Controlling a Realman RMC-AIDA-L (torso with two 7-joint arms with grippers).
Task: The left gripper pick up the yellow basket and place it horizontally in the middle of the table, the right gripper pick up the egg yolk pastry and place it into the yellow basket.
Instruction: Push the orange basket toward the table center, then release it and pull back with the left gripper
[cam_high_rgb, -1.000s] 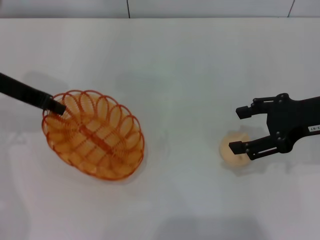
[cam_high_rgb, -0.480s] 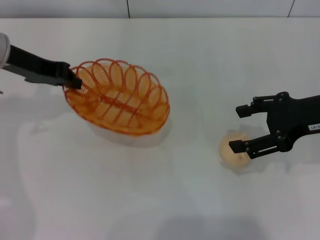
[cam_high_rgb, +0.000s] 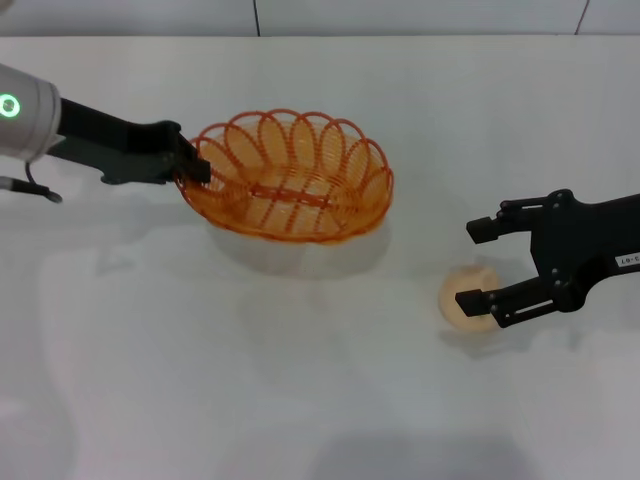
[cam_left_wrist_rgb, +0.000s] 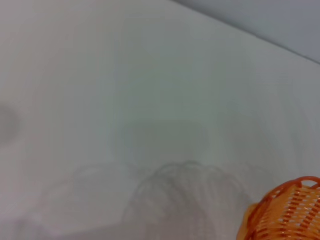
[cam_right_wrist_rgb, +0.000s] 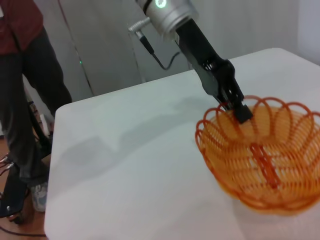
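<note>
One object has shifted in the last second: the yellow basket (cam_high_rgb: 290, 178), which was lying tilted low and well off to the left of the egg yolk pastry (cam_high_rgb: 466, 298), now hangs closer to it and nearer the middle of the table (cam_high_rgb: 320, 400). The left gripper (cam_high_rgb: 196, 166) is pinched onto the basket's rim at the end farthest from the pastry. A soft shadow under the basket suggests it is lifted clear of the table rather than resting on it, and its long axis now runs roughly level, pointing toward the pastry's side. From the right wrist view the basket (cam_right_wrist_rgb: 260, 152) tips slightly, its open side up, with the left gripper (cam_right_wrist_rgb: 239, 111) clamped on the rim.

Beside the pastry, the right gripper (cam_high_rgb: 478, 264) has barely moved. Its fingers are spread, one just past the pastry and the other over its near edge, so nothing is gripped.

As a judgement, the carry is nearly finished: the basket looks turned the right way and about central, so lowering and releasing come next. Only then does it make sense to grip the pastry.
</note>
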